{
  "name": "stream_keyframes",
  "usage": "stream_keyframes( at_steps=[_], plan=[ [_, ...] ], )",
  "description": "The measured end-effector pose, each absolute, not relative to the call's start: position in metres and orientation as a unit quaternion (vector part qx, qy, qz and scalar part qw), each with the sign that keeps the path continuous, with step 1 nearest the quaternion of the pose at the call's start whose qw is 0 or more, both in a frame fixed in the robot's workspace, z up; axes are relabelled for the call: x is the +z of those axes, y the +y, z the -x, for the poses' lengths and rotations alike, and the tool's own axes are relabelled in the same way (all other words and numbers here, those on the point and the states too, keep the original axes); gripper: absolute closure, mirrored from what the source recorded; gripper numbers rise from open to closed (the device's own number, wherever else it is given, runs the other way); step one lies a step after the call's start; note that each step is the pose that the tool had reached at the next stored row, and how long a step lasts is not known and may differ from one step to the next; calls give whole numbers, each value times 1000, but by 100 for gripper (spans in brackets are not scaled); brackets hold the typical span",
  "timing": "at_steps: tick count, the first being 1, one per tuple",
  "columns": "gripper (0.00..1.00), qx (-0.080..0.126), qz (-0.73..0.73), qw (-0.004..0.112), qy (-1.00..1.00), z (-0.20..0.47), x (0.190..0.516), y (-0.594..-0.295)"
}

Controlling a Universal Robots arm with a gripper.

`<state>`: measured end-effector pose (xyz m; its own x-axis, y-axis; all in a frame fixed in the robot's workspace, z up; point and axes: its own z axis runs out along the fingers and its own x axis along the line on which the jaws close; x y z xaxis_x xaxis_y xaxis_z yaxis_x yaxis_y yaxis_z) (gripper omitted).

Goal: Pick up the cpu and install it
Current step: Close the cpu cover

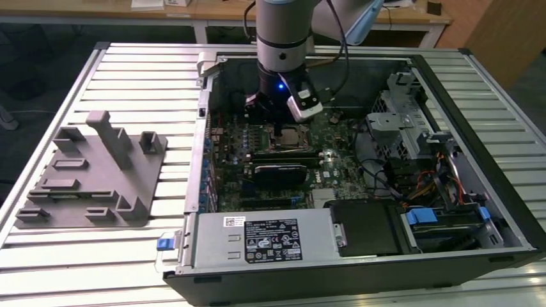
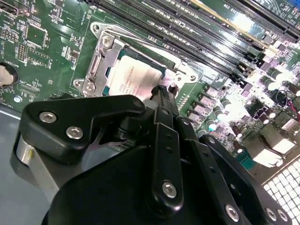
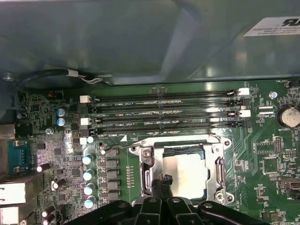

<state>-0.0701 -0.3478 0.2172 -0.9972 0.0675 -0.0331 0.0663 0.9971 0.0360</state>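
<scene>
The cpu (image 3: 187,172) is a silvery square chip lying flat inside the metal-framed socket (image 3: 218,165) on the green motherboard (image 1: 328,163). It also shows in the second wrist view as the cpu (image 2: 129,77) within the socket (image 2: 96,70). My gripper (image 3: 161,180) hangs low over the socket, shut, its black tips meeting at one edge of the chip. The same gripper (image 2: 161,91) tip sits at the chip's rim in the second wrist view; I cannot tell if it touches. In the exterior view the gripper (image 1: 275,115) stands upright inside the open computer case, just above the cpu (image 1: 295,134).
Several long memory slots (image 3: 164,110) run beside the socket. The case wall (image 1: 204,128) stands close on the exterior view's left. A power supply (image 1: 265,236), drive cage (image 1: 410,121) and cables (image 1: 426,185) crowd the case. A grey fixture (image 1: 94,169) lies on the slatted table.
</scene>
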Motion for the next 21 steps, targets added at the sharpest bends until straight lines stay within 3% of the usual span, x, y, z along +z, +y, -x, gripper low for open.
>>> stream_keyframes(
  at_steps=[21],
  plan=[
    [89,18,-34,17,999,74,209,-346]
  ],
)
